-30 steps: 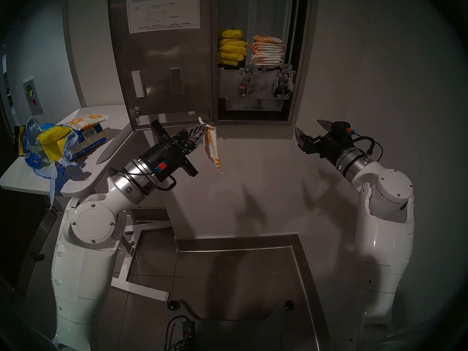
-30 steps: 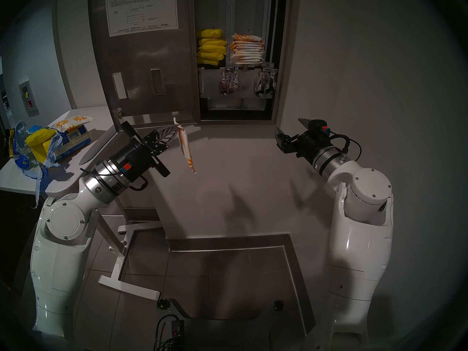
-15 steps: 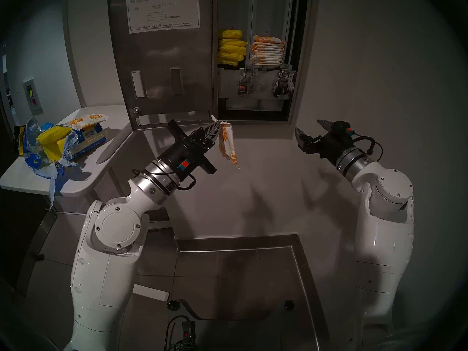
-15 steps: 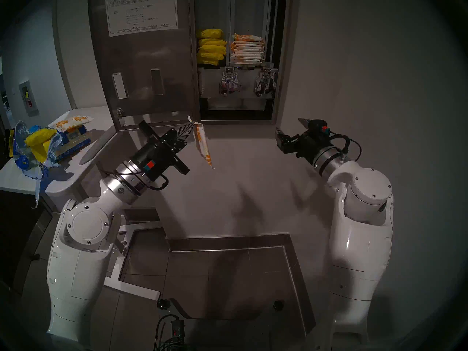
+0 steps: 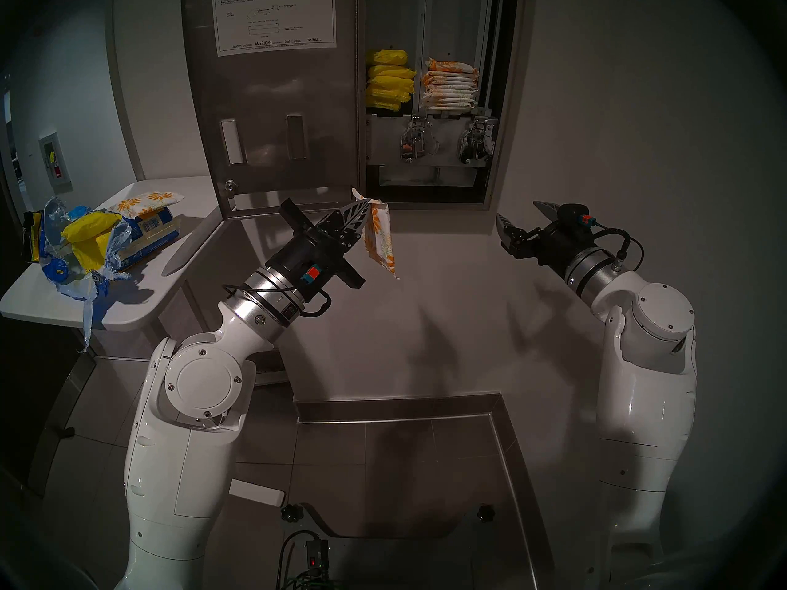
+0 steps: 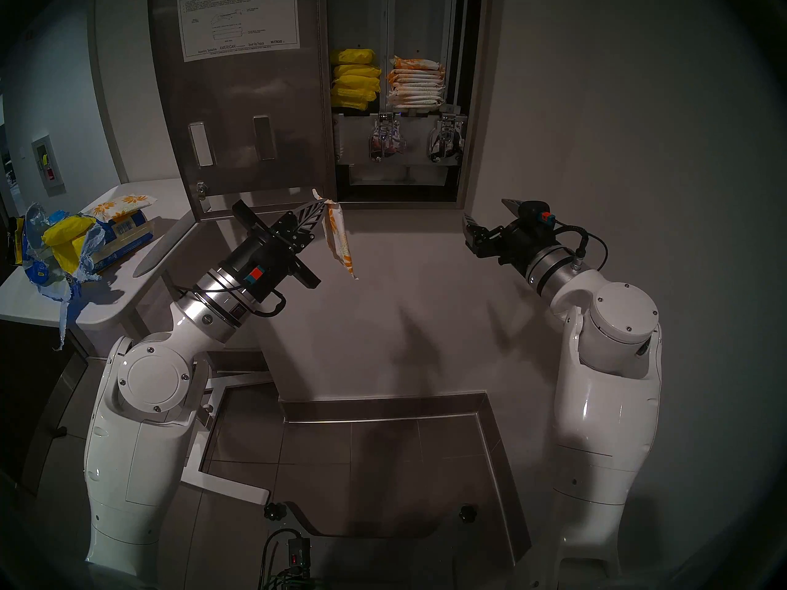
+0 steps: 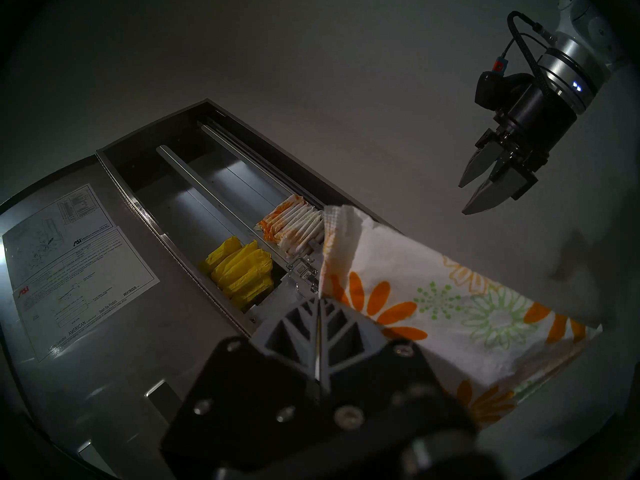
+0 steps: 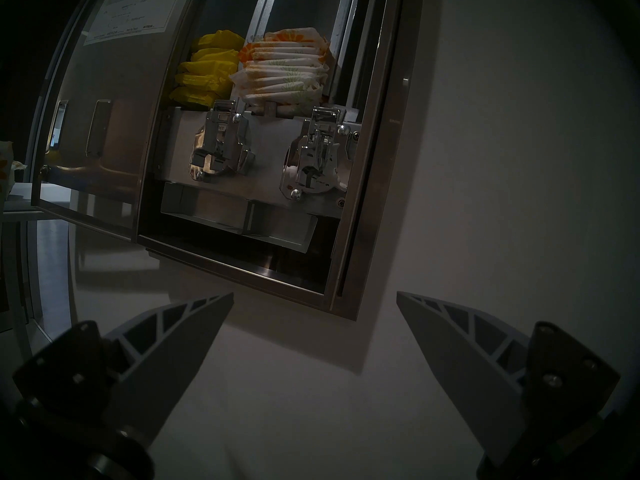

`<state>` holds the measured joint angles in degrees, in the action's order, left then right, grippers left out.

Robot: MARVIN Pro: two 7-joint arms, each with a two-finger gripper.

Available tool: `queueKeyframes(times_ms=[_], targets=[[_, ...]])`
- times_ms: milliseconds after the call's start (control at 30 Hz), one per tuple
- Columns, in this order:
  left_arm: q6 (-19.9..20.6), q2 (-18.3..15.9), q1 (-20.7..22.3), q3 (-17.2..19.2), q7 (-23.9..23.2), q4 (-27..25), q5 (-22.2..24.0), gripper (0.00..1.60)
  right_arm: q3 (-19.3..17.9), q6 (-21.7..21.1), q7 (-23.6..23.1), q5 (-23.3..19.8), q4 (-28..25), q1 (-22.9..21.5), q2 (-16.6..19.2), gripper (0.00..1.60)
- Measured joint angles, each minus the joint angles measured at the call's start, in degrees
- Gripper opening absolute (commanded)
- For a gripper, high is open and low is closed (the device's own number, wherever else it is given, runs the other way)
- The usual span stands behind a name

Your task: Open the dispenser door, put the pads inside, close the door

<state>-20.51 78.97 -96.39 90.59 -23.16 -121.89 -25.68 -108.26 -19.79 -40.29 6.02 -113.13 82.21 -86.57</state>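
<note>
The dispenser door (image 5: 272,108) hangs open to the left, its white instruction sheet (image 5: 274,16) facing me. My left gripper (image 5: 362,206) is shut on the top corner of one daisy-print pad (image 5: 381,240), which dangles just under the door's lower right corner, below the cabinet opening. The left wrist view shows the same pad (image 7: 433,295) pinched at the left gripper (image 7: 318,299). A stack of pads (image 5: 450,86) fills the cabinet's right column. Another pad (image 5: 149,201) lies on the side table. My right gripper (image 5: 517,210) stands open and empty at the cabinet's lower right, also the right gripper (image 8: 315,293).
Yellow packets (image 5: 389,80) are stacked in the left column above two chrome lever mechanisms (image 5: 415,140). A torn blue-and-yellow bag (image 5: 85,244) sprawls on the white side table (image 5: 140,295) at the left. A steel curb (image 5: 396,406) runs along the wall's foot.
My left arm has carried the pad rightward and slightly up, just a few centimetres, near the door's lower right corner; the pad has swung. The right arm has not moved.
</note>
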Motion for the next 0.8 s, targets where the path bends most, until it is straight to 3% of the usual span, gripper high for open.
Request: queueKeyframes(times_ms=[367,800], targets=[[-0.2,0.3,0.0,0.2,0.0,0.0,0.1,0.00,0.8,-5.8,-2.2,-0.8,-0.4,-2.4,1.3,1.60],[-0.3,0.7,0.0,0.3,0.0,0.0,0.1,0.00,1.2,-17.1,-7.5,-3.6,-5.8,-2.7,1.8,1.60]])
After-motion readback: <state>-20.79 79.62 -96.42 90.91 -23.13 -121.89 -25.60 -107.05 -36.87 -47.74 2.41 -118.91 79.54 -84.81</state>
